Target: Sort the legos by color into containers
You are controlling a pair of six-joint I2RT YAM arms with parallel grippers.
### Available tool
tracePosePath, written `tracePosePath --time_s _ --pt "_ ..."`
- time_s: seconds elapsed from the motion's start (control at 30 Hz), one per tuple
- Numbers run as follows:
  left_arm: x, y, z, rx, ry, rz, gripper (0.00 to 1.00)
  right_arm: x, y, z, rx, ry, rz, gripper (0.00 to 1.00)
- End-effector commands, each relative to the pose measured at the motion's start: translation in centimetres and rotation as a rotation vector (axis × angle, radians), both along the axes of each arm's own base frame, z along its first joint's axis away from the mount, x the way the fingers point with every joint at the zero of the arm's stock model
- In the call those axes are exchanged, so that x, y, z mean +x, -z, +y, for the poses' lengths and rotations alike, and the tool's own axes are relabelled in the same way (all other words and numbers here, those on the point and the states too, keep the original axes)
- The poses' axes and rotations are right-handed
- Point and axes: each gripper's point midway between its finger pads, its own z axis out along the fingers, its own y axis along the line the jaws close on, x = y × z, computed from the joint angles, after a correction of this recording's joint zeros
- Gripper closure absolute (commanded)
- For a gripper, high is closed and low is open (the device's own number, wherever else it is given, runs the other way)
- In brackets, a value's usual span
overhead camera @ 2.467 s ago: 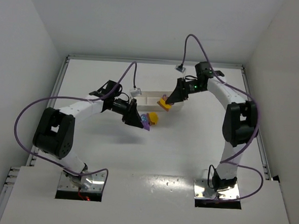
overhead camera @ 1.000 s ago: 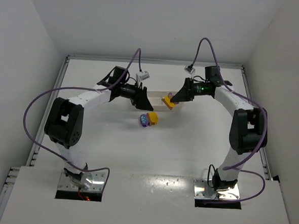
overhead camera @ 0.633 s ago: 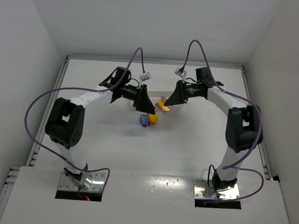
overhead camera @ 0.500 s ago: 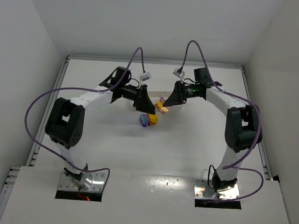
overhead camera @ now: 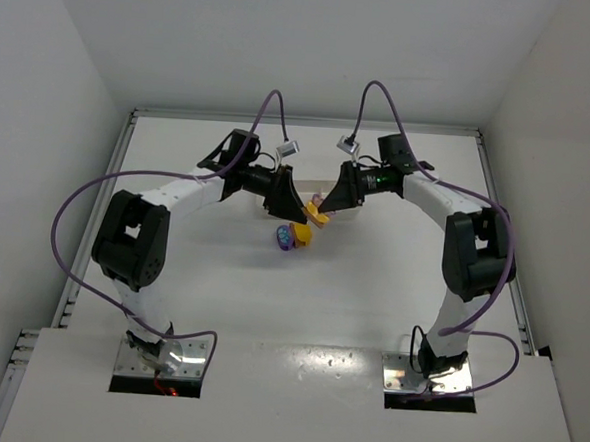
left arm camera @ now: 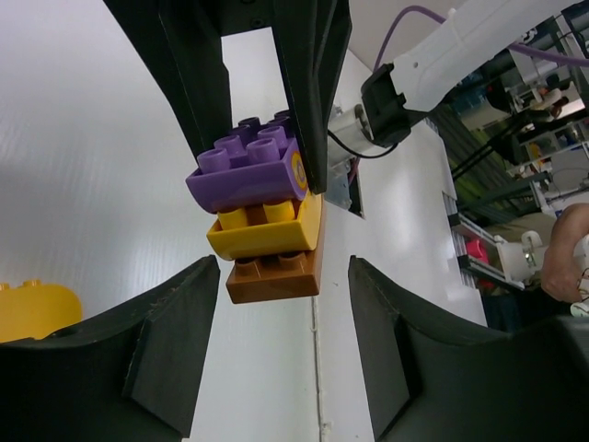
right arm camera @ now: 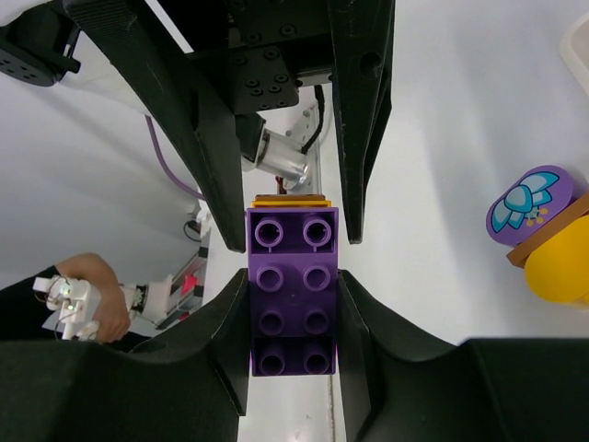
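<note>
My right gripper [overhead camera: 324, 205] is shut on a stack of legos [overhead camera: 318, 215] held in the air in front of the white tray [overhead camera: 358, 211]. The right wrist view shows its purple top brick [right arm camera: 293, 295] clamped in the right gripper [right arm camera: 293, 336]. The left wrist view shows the stack as purple brick [left arm camera: 248, 170], yellow brick [left arm camera: 262, 230] and brown brick [left arm camera: 276, 272]. My left gripper [left arm camera: 281, 350] is open, and the brown end sits just between its fingertips with a gap on each side. It faces the stack in the top view [overhead camera: 298, 211].
A rounded purple lego with a light blue spot [overhead camera: 285, 238] and a yellow lego [overhead camera: 301, 233] lie on the table just below the grippers. They also show in the right wrist view [right arm camera: 532, 204], [right arm camera: 557, 267]. Both grippers hide most of the tray.
My right gripper has moved the stack only a little, toward the left gripper. The left gripper, earlier down at the loose legos, has risen and now holds still.
</note>
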Motion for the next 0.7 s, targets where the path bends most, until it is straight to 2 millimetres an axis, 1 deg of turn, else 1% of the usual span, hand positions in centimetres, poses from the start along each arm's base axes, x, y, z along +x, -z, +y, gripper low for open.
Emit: tracePosePath --time_s 0.0,0.07,0.13,0.17,0.23,0.27,0.37,0.4,0.47,0.5,0.53,0.57,0.6,0.63,0.67 --pt "0.0 -1.6 -0.4 -0.054 0.049 -0.052 0.36 -0.1 -0.4 0.5 0.02 -0.024 -0.058 1.0" --pt "0.1 -1.9 -0.5 -0.057 0.049 -0.061 0.39 -0.1 -0.4 0.5 0.02 -0.024 -0.058 1.0" --pt "0.2 -1.6 -0.5 -0.054 0.049 -0.052 0.42 -0.4 -0.6 0.7 0.015 -0.029 -0.068 1.0" --pt "0.3 -1.2 -0.6 -0.051 0.048 -0.044 0.48 -0.4 -0.5 0.7 0.014 -0.03 -0.07 1.0" --pt "0.1 -1.3 -0.5 -0.057 0.058 -0.041 0.53 -0.4 -0.5 0.7 0.014 -0.03 -0.07 1.0" --pt "0.1 -1.3 -0.5 -0.057 0.058 -0.041 0.58 -0.3 -0.4 0.7 0.007 -0.024 -0.072 1.0" --pt "0.1 -1.3 -0.5 -0.057 0.058 -0.041 0.65 -0.3 -0.4 0.7 0.007 -0.024 -0.072 1.0" --pt "0.0 -1.0 -0.5 -0.053 0.058 -0.031 0.69 -0.3 -0.4 0.7 0.007 -0.024 -0.072 1.0" --pt "-0.3 -0.8 -0.4 -0.058 0.067 -0.03 0.75 -0.3 -0.4 0.7 0.007 -0.024 -0.072 1.0" --pt "-0.5 -0.9 -0.3 -0.058 0.067 -0.03 0.79 -0.2 -0.7 0.7 0.01 -0.024 -0.082 1.0" --pt "-0.5 -0.9 -0.3 -0.058 0.067 -0.03 0.81 -0.2 -0.7 0.7 0.01 -0.024 -0.082 1.0" --pt "-0.7 -0.5 -0.2 -0.053 0.066 -0.019 0.83 0.4 -1.2 0.4 0.013 -0.013 -0.101 1.0" --pt "-1.1 -0.2 -0.4 -0.052 0.077 -0.019 0.89 0.5 -1.0 0.4 0.011 -0.015 -0.097 1.0" --pt "-1.2 -0.5 -0.4 -0.055 0.077 -0.028 0.94 0.9 -1.3 0.1 0.011 -0.002 -0.097 1.0" --pt "-1.4 -0.1 -0.3 -0.05 0.077 -0.015 0.97 1.4 -1.8 -0.4 0.011 0.009 -0.111 1.0"
